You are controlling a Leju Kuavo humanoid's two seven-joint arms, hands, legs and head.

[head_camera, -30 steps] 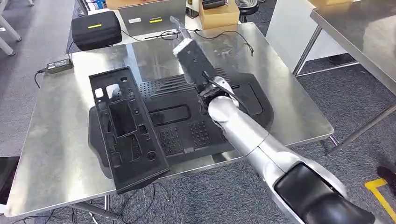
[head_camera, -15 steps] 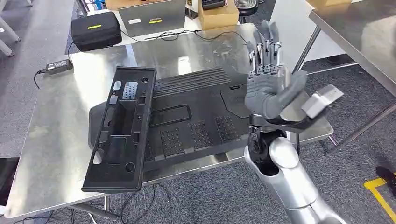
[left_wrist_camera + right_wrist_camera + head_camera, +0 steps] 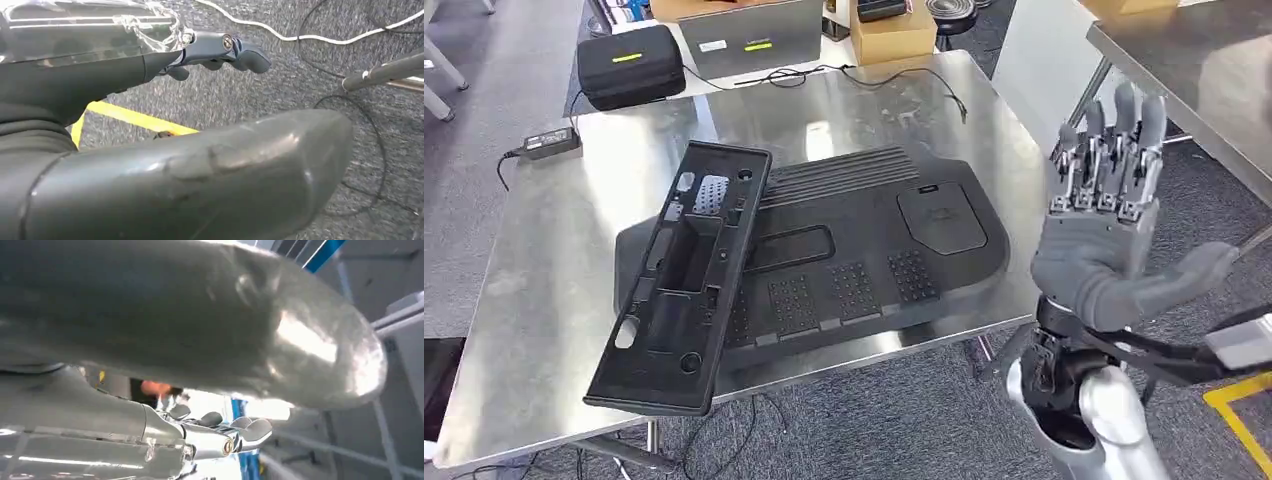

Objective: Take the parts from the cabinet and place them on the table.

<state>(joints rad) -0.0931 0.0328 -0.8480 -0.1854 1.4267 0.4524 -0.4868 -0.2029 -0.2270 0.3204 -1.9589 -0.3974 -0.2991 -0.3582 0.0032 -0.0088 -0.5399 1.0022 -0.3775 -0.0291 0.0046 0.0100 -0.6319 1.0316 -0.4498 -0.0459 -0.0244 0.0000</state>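
Two black plastic parts lie on the steel table (image 3: 544,260). A large flat panel (image 3: 874,250) with ribs and grid patches sits in the middle. A long tray-like part (image 3: 679,275) lies slanted over the panel's left side, its near end reaching the table's front edge. My right hand (image 3: 1104,230) is raised off the table's right edge, palm toward me, fingers straight and spread, holding nothing. In the right wrist view that hand (image 3: 175,325) is also empty. My left hand (image 3: 150,165) hangs over grey carpet with nothing in it, its fingers (image 3: 220,50) extended.
At the table's back stand a black case (image 3: 629,62), a grey panel (image 3: 749,35) and a cardboard box (image 3: 892,30). A power adapter (image 3: 549,140) lies far left, with a cable (image 3: 904,75). A second steel table (image 3: 1204,70) is to the right. Yellow tape (image 3: 1239,410) marks the floor.
My right arm has pulled back from over the panel to the right of the table, hand raised and spread. The long part has swung, far end rightward, near end leftward.
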